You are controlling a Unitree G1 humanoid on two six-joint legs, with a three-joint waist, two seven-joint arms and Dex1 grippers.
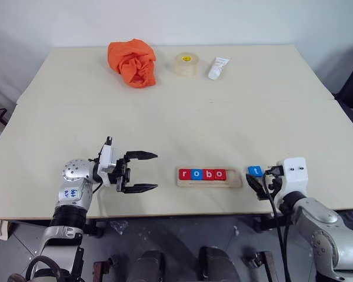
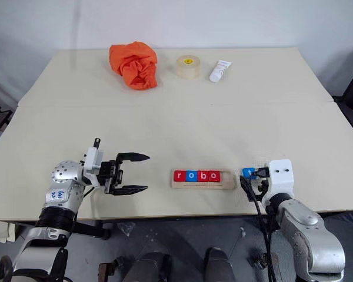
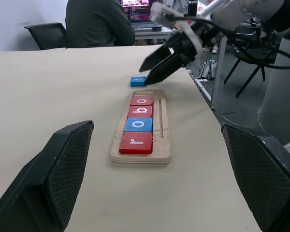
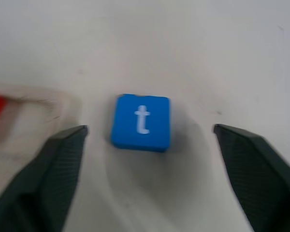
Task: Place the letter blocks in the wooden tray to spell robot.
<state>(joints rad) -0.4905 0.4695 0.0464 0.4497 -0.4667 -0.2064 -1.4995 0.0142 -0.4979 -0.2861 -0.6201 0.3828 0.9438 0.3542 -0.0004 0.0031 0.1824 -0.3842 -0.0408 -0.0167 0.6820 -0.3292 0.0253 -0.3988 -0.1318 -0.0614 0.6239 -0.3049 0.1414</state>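
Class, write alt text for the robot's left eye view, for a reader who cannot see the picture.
A wooden tray near the table's front edge holds four letter blocks spelling "robo", while the blue t block lies on the table just right of it, by the open right gripper. The left gripper is open, left of the tray. An orange cloth, tape roll and white tube sit at the far edge.

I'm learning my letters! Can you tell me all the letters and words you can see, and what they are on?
"r" on the red block at one end of the wooden tray.
"o" on the blue block next to it.
"b" on the red block after that.
"o" on the last red block in the tray.
"t" on the blue block lying on the table beside the tray.
Print on the white tube and tape roll: too small to read.
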